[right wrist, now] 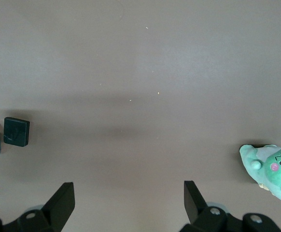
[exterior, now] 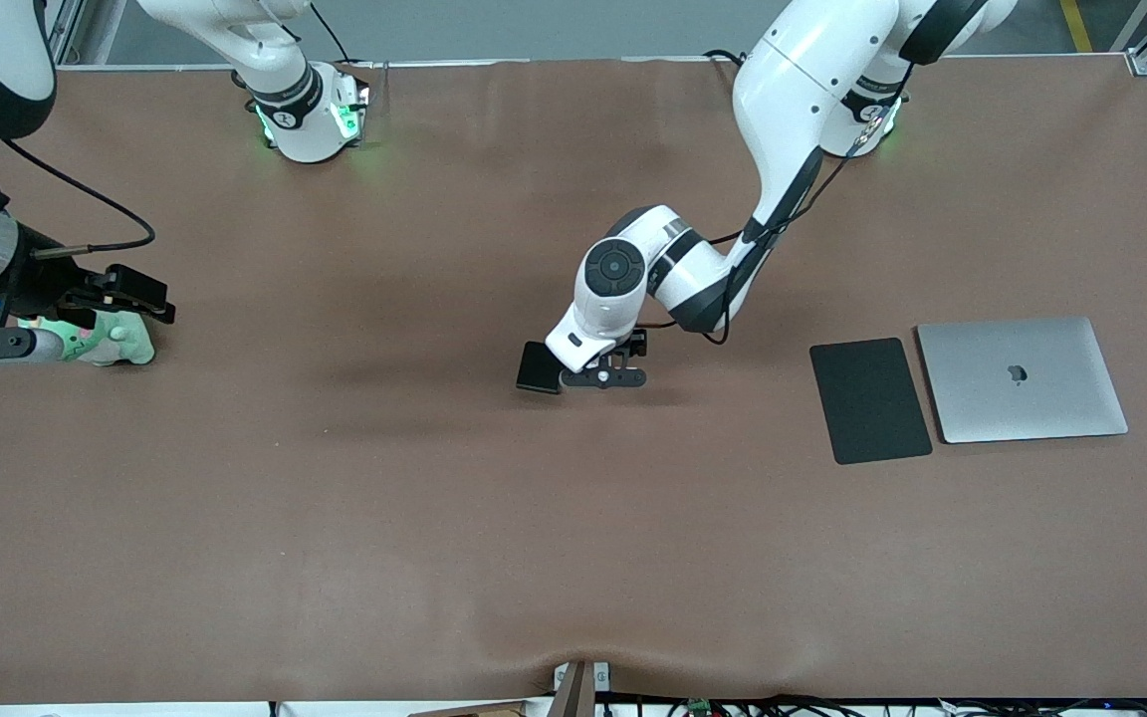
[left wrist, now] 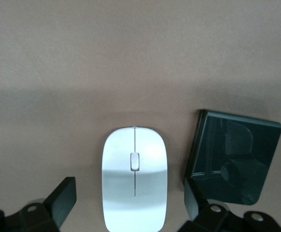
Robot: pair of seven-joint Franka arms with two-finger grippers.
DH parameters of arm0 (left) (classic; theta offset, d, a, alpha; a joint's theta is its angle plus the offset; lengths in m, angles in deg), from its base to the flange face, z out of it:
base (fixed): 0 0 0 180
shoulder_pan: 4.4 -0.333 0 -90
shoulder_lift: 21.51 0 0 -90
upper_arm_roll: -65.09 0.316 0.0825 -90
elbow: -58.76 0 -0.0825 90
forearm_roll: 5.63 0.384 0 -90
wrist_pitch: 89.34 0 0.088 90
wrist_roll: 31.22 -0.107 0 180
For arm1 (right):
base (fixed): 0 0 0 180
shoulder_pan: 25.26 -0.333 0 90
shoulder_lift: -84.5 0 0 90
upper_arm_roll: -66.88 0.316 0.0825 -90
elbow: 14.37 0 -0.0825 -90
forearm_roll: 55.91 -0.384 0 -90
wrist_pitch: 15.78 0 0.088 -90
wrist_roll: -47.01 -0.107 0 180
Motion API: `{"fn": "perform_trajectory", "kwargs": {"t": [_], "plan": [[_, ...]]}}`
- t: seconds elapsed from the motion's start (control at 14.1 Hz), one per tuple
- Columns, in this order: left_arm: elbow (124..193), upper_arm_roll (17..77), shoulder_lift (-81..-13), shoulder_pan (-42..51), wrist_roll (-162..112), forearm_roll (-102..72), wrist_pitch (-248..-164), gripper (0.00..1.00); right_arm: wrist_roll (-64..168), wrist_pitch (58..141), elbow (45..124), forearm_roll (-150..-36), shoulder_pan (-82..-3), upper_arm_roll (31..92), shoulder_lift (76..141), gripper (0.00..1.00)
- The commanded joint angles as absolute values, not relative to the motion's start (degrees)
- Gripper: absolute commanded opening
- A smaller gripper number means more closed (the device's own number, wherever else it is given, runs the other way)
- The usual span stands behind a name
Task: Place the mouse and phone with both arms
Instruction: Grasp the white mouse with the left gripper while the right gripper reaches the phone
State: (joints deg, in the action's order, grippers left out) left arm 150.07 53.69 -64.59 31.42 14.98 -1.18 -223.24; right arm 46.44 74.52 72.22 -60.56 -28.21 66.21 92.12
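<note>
Lowest down on the table sits one black mouse pad [exterior: 870, 400], with one closed silver laptop [exterior: 1022, 379] just beside it toward the left arm's end of the table, so I'll use the pad as the landmark.

One phone [exterior: 539, 367] lies flat on the brown tablecloth [exterior: 434, 548], well apart from the pad toward the right arm's end and a touch farther from the front camera. One white mouse [left wrist: 134, 179] sits just beside the phone on the pad's side; in the front view the arm hides it, but the left wrist view shows it fine.

Left gripper [exterior: 605, 370] is low over the mouse, fingers [left wrist: 63, 199] spread wide on either side of it, not touching it. One finger comes down right by the phone's edge.

Right gripper [exterior: 120, 292] hangs way off at the right arm's end, well apart from the pad, also open and holding nothing. One pale green plush toy [exterior: 106, 339] lies under it. That arm is just waiting.

Two arms, two grippers, one of everything else.
</note>
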Motion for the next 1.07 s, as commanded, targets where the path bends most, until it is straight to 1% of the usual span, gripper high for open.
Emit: {"fn": "perform_trajectory", "kwargs": {"t": [0.0,0.07,0.14,0.21,0.28,0.5,0.57,0.71,0.78,0.85,0.92,0.99], "plan": [[148.6,54.4,-65.6,32.5,16.7,0.3,-223.5,0.93,46.4,74.1,71.2,-61.5,-28.1,66.2,93.6,1.0],[148.7,54.4,-65.8,32.5,17.4,0.4,-223.5,0.9,46.4,74.2,71.1,-61.5,-28.1,66.2,94.3,1.0],[148.7,54.4,-66.0,32.6,17.9,0.4,-223.5,0.9,46.5,74.4,71.1,-61.7,-28.1,66.2,94.7,1.0],[148.7,54.4,-66.2,32.8,18.2,0.4,-223.5,0.87,46.6,74.4,71.1,-61.6,-28.6,66.2,96.5,1.0],[148.7,54.4,-66.2,32.9,18.7,0.4,-223.5,0.86,46.8,74.2,70.8,-61.3,-29.8,66.2,98.5,1.0],[148.6,54.4,-66.9,33.2,19.4,0.4,-223.5,0.85,46.7,75.0,70.4,-61.5,-30.8,66.2,99.5,1.0],[148.7,54.4,-67.1,33.7,19.4,0.4,-223.5,0.83,46.7,76.0,70.4,-61.6,-31.2,66.2,101.3,1.0],[148.6,54.6,-67.6,33.7,19.4,0.8,-223.5,0.77,46.7,77.7,70.1,-61.4,-32.6,66.3,103.2,1.0],[148.7,54.6,-67.7,33.7,19.4,1.7,-223.5,0.72,46.7,80.1,69.9,-61.4,-33.3,66.2,103.7,1.0],[148.7,54.6,-67.7,33.7,19.5,1.9,-223.5,0.63,46.6,81.5,70.0,-61.6,-34.0,66.2,104.4,1.0],[148.7,54.6,-67.1,33.6,19.7,2.0,-223.0,0.5,46.7,82.0,69.9,-61.5,-34.7,66.2,105.4,1.0],[148.8,54.6,-66.3,33.1,20.0,2.0,-222.4,0.34,46.7,82.0,69.9,-61.5,-35.4,66.2,107.0,1.0]]}}
